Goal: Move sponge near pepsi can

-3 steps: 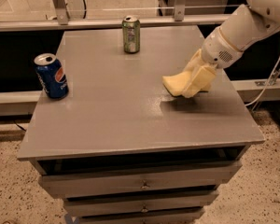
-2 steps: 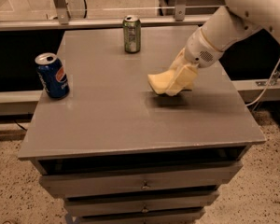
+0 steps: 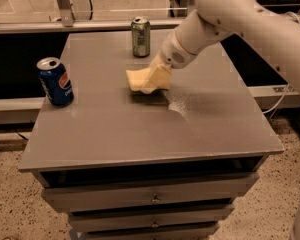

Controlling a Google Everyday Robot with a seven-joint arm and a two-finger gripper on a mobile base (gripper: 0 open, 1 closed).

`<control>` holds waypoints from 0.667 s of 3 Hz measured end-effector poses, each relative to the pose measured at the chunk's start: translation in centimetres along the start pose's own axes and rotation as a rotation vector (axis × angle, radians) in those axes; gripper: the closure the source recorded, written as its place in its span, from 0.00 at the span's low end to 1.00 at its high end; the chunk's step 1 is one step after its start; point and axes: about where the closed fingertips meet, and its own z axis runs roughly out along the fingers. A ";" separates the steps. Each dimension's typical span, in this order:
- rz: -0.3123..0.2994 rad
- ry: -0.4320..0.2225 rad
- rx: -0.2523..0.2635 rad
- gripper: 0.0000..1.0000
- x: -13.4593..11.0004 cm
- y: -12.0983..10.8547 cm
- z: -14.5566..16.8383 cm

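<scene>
Drawers (image 3: 152, 199) along the bottom of the frame, shut, not involved. Above them is the grey table (image 3: 140, 134).

Pepsi can (image 3: 55, 81) is upright at the left edge of the tabletop, mid-height in frame, logo facing right-front.

Sponge (image 3: 136, 79) is at the centre of the frame, well apart from the pepsi can, with bare tabletop between them. A dark shadow patch sits just below it, so I read it as lifted off the surface, not resting.

Gripper (image 3: 156, 78) is around the sponge's middle and clamped on it. The fingers are the same pale yellow, so where pad ends and sponge starts is hard to tell. The arm (image 3: 230, 19) comes in from the upper right.

Green-silver can (image 3: 140, 36) is upright at upper centre, just behind the sponge and not touching it.

Step, my read: mid-carry. Grasp done, placement not yet.

Next move calls for:
- travel left across the frame toward the pepsi can
- stop short so the leading edge doesn't knock the can over
- lower, then release

Sponge's long axis runs roughly left-right in frame. One end points left, toward the pepsi can. Can't tell how level it is.
</scene>
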 end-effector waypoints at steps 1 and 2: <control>0.021 -0.052 0.008 1.00 -3.3 0.0 1.8; 0.044 -0.100 0.003 1.00 -5.6 0.5 3.5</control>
